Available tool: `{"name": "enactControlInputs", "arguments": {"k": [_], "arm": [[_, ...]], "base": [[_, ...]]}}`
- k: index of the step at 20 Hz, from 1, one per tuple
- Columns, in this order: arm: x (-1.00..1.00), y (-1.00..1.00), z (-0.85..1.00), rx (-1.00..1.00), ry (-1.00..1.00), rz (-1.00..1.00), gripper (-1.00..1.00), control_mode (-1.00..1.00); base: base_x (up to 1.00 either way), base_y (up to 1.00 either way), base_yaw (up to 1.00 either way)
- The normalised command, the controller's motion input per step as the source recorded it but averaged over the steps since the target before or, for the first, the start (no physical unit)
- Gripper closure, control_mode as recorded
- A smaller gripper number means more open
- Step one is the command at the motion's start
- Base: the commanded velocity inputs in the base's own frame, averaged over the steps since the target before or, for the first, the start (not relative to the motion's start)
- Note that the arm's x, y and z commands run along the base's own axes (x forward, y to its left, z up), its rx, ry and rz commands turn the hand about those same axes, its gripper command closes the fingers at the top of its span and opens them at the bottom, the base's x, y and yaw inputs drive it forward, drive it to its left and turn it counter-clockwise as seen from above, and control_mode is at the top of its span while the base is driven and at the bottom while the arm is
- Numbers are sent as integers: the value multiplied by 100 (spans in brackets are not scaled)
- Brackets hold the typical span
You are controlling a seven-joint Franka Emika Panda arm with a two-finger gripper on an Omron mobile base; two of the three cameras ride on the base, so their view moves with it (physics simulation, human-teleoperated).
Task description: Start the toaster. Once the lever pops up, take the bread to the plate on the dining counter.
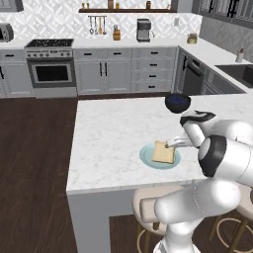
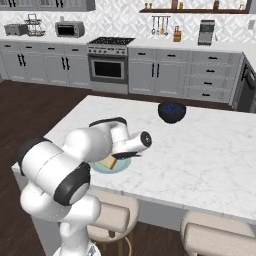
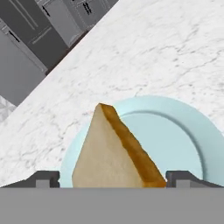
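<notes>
The bread [image 1: 163,152] lies on the pale blue-green plate [image 1: 146,157], near the front edge of the marble dining counter [image 1: 108,133]. My gripper [image 1: 171,144] reaches in low from the right, just over the slice's far right corner. In the hand view the bread [image 3: 109,157] rises between my spread fingertips [image 3: 43,179], with its golden crust edge toward the right tip and a gap on the left; the plate [image 3: 175,131] shows behind it. My gripper [image 3: 113,179] is open. From the right base view, the bread [image 2: 109,162] and plate [image 2: 100,168] peek out beneath my forearm.
A dark blue bowl [image 1: 178,102] stands farther back on the island, also visible in the right base view [image 2: 171,111]. Padded stools [image 1: 148,207] [image 2: 220,235] sit under the counter's front edge. The stove [image 2: 107,62] and toaster [image 2: 17,29] are on the far wall.
</notes>
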Motion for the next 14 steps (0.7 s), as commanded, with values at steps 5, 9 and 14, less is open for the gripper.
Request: {"name": "enactControlInputs", "arguments": {"k": [5,9,14], "arm": [[0,0,0,-22,-1,-9,-100,-100],[7,0,-1,-27,0,-13,-100,-100],[35,0,-5,-24,1,-9,-100,-100]], "base": [[0,0,0],[0,0,0],[0,0,0]]}}
